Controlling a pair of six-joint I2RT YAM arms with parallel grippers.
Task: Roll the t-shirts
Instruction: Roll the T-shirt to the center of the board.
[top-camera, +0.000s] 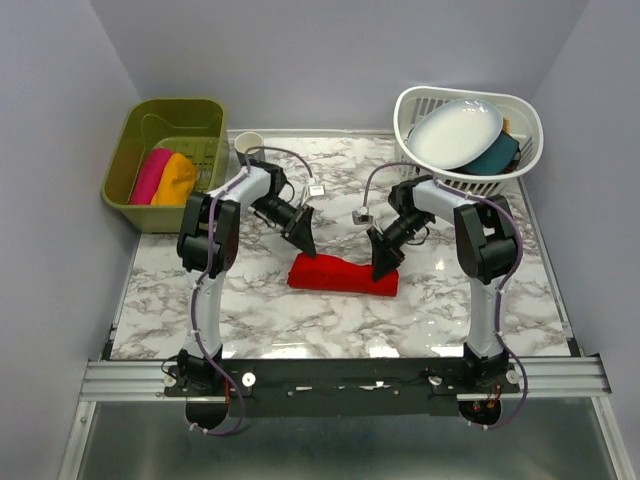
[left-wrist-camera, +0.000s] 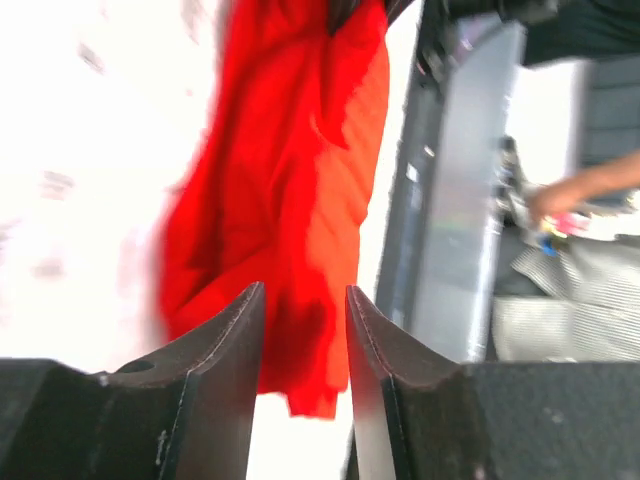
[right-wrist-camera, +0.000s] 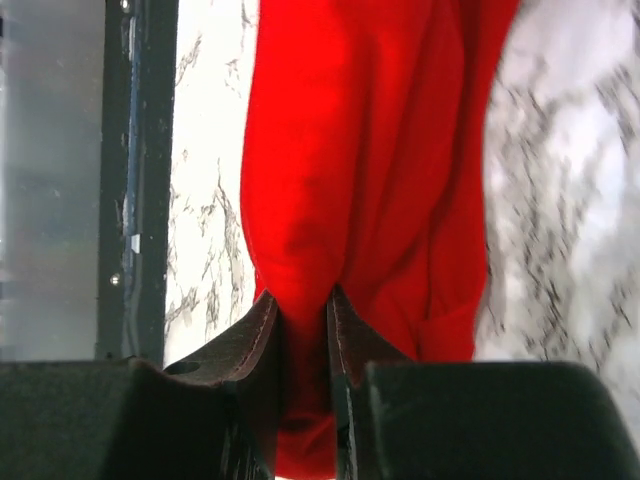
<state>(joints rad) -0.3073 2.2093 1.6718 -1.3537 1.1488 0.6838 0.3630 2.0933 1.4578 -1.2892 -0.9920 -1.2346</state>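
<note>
One red t-shirt (top-camera: 342, 275), right pincer (right-wrist-camera: 303, 302) pinching it

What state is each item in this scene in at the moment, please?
Red cloth t-shirt: bunched into a long roll on the marble table.
Left claw: fingers slightly apart, red cloth between; grip unclear.
Right claw: shut on a fold of the red t-shirt.
Magenta cloth t-shirt: rolled, in the green plastic basket.
Orange cloth t-shirt: rolled, beside it.
White oval plate: tilted, in the white plastic basket.
</note>
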